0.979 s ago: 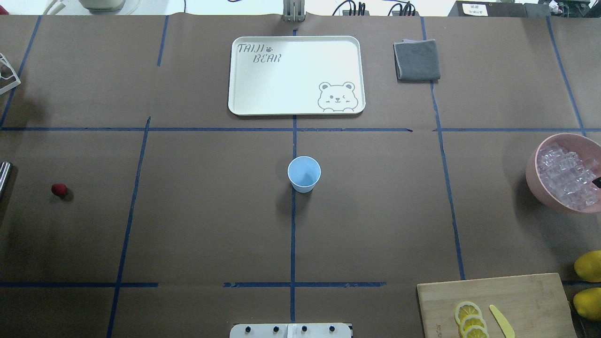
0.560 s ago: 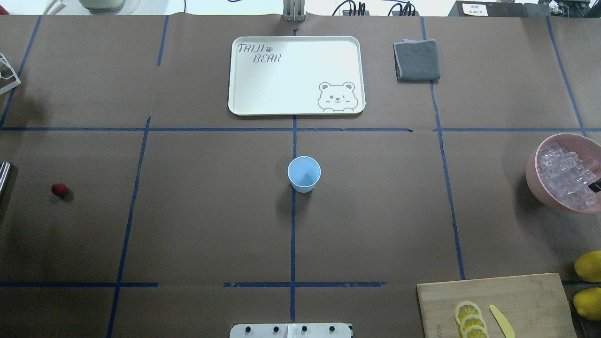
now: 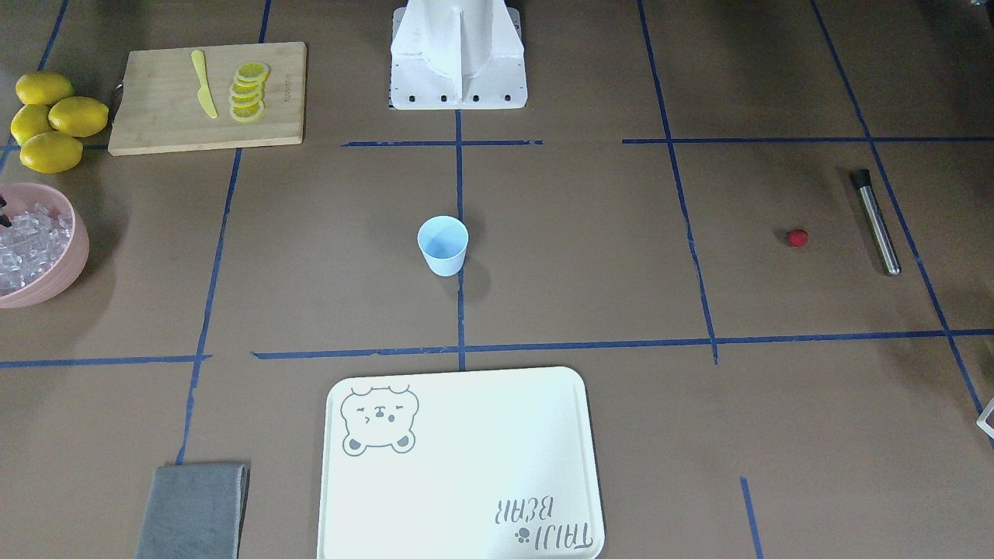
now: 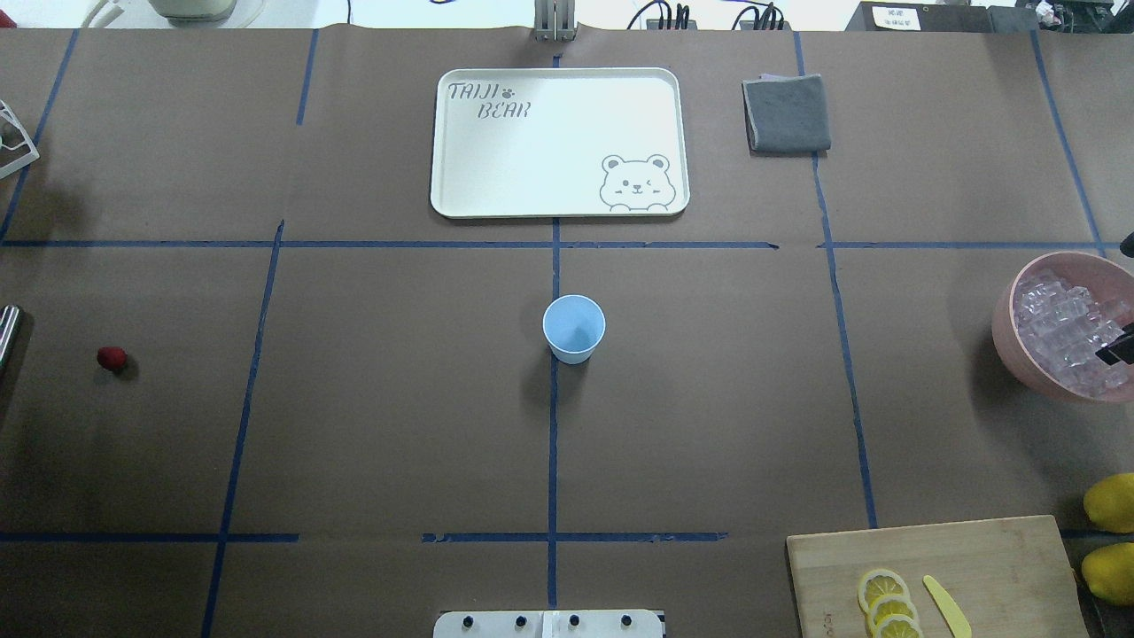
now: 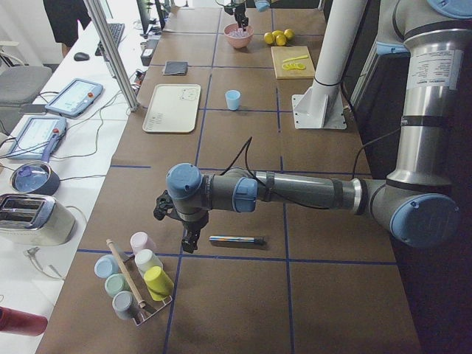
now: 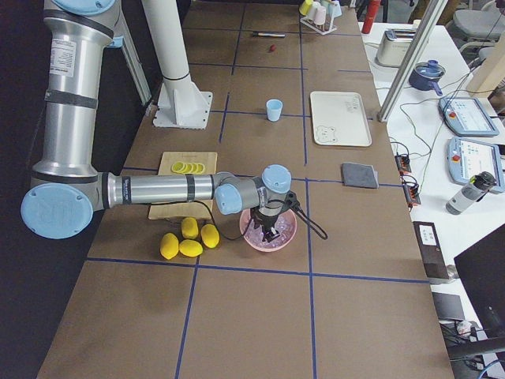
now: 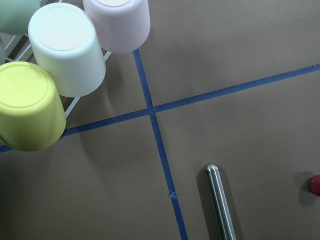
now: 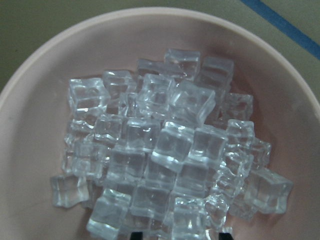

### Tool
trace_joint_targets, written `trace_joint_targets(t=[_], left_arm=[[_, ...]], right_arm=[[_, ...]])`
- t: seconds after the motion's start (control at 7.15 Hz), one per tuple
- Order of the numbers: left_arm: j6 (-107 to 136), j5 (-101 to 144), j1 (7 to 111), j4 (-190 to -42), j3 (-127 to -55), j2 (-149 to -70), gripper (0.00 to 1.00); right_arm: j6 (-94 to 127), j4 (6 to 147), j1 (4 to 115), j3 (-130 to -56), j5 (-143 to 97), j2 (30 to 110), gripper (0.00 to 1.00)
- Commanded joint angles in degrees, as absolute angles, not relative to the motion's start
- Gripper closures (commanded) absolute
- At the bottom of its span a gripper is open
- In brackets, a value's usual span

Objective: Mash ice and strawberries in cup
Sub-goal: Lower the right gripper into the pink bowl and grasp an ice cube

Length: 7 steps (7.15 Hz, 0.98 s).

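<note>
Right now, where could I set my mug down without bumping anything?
Bare paper lies between the cup and the strawberry, and between the cup and the pink bowl. The corner with that bowl, lemons and cutting board is crowded, with the right end effector over the ice.

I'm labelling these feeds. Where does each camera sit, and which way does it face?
Right side: table's right end, looking along it; right arm near, right hand in the bowl.
Left side: opposite end; left arm near, left hand by a steel rod.
Front: across the table, facing the robot's post; no arm.
Overhead: behind the robot, looking forward and down; right hand's tip.
Left wrist: down on rod, strawberry, rack cups.
Right wrist: down into ice; fingertips show.
Front and overhead share cup, tray.
</note>
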State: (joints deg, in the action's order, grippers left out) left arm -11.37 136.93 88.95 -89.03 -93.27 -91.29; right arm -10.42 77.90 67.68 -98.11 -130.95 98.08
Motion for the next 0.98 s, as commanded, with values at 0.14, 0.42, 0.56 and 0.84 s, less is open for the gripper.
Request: trace_joint_targets(t=[0.14,0.42,0.56,0.84], left_arm=[[-11.3,136.9,88.9,-89.0,-93.3,-91.5,0.0],[-11.3,136.9,88.9,-88.9,-93.3,-91.5,0.0],[-11.3,136.9,88.9,-88.9,-93.3,-91.5,0.0],[-11.2,137.0,88.9,-88.9,-93.3,-91.5,0.0]], right_arm=[[-10.5,77.8,67.8,-97.8,-131.1,97.7,0.43],[-10.5,77.7,67.9,-98.3,-131.2,98.3,0.71],[-10.5,77.7,67.9,-98.3,-131.3,98.3,0.95],[-10.5,78.2,69.2,-99.5,-131.9,98.1,1.0]])
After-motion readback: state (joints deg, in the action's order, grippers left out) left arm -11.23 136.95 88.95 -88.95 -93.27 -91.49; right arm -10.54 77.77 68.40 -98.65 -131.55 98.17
